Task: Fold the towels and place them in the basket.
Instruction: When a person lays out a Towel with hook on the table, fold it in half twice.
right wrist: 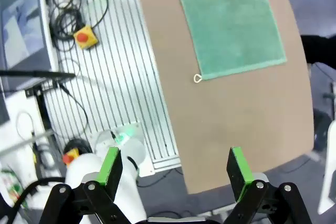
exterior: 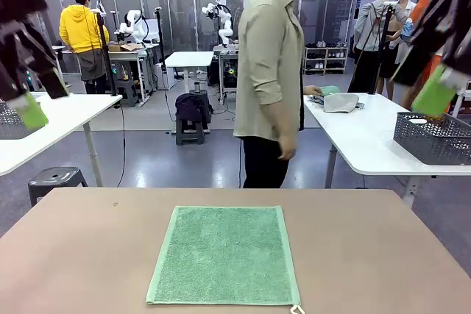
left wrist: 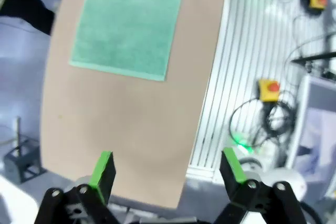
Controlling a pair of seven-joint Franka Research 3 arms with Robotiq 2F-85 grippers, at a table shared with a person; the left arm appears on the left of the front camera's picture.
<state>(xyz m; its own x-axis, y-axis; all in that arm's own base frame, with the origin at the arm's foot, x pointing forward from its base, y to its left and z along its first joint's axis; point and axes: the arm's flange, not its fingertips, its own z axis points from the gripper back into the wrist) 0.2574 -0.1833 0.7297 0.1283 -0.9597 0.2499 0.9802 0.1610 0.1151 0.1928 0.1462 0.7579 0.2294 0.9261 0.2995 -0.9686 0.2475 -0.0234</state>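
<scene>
A mint green towel (exterior: 224, 255) lies spread flat on the brown table (exterior: 88, 255), a small white loop (exterior: 296, 309) at its near right corner. Both grippers hang high above the table and apart from the towel. My left gripper (exterior: 40, 101) is at the upper left, my right gripper (exterior: 419, 82) at the upper right. The left wrist view has the left gripper (left wrist: 168, 169) open and empty, the towel (left wrist: 126, 24) far below. In the right wrist view the right gripper (right wrist: 176, 169) stands equally open above the towel (right wrist: 231, 27). A dark grey mesh basket (exterior: 434, 137) sits on the white table at right.
A person (exterior: 268, 79) stands beyond the far edge, turned toward the white side table (exterior: 360, 141), one hand by a pale cloth (exterior: 340, 102) lying there. A paler mesh basket (exterior: 9, 121) sits on the white table at left. Cables and emergency-stop buttons (right wrist: 83, 36) lie on the ribbed metal surface behind the near edge.
</scene>
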